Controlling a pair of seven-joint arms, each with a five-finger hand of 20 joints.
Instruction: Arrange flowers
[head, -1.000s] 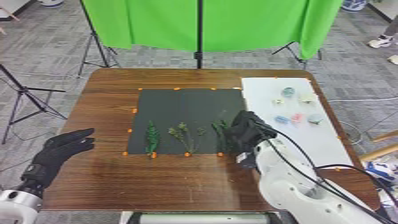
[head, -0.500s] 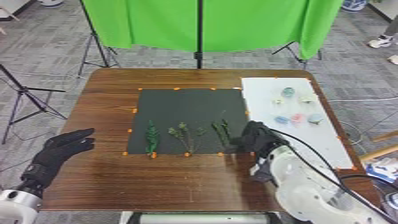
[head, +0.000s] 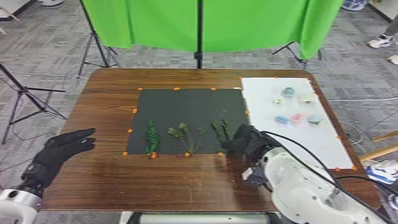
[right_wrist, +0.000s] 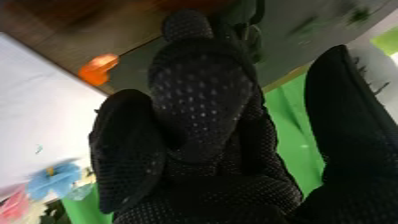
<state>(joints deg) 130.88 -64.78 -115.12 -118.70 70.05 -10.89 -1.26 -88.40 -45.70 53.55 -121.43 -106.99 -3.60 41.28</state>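
Observation:
On the dark mat lie a dense green stem, a branching sprig and a leafy stem. My right hand is low over the mat's near right corner, beside the leafy stem's lower end. In the right wrist view that hand has its fingers curled, with no held thing visible; greenery shows partly behind them. My left hand is open above the table's left side. A blue flower, a pink one and a blue-green one lie on the white sheet.
More flower heads, one greenish and one pale, are on the far part of the white sheet. Orange tape marks the mat's edges. A green cloth hangs beyond the brown table.
My right hand first drew back to the right from over the leafy stem, uncovering it, then shifted slightly left again. My left hand has stayed still.

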